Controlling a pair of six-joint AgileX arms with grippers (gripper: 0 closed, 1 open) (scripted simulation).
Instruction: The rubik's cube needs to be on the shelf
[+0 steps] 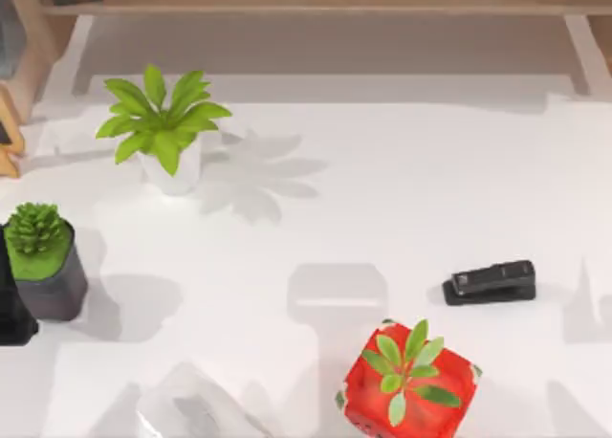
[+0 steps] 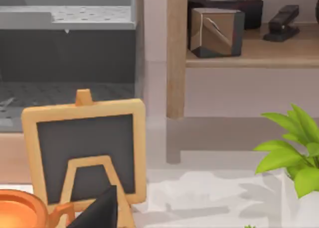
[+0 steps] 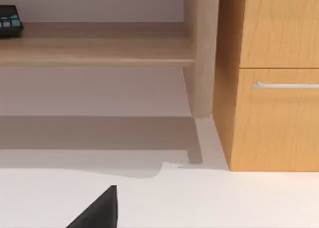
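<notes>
**White counter, wood shelf along the back**

The counter (image 1: pixel 316 170) is plain white w/ soft grey shadows. The shelf (image 1: pixel 316 8) runs along its far edge, a light wood board on a wooden upright (image 2: pixel 177 54), pale wall behind.

On the counter:
- Leafy plant (image 1: pixel 163 132) in a white pot, far left.
- Succulent (image 1: pixel 43 256) in a dark pot, at the left edge.
- Black stapler (image 1: pixel 490 282), right of centre.
- Red planter (image 1: pixel 409 381), near edge.
- Small chalkboard easel (image 2: pixel 84 153), beside an orange mug (image 2: pixel 15 208).

On the shelf: a brown box (image 2: pixel 217 31), a second stapler (image 2: pixel 281 23), and a dark keyed item (image 3: pixel 10 21), prob. a calculator. An orange-wood cabinet (image 3: pixel 274 88) w/ a metal handle stands at the shelf's end.

Left gripper (image 2: pixel 99 210) faces the easel and right gripper (image 3: pixel 99 208) is low over bare counter. Each shows as just a dark tip, so can't tell if they're released or clenched.
</notes>
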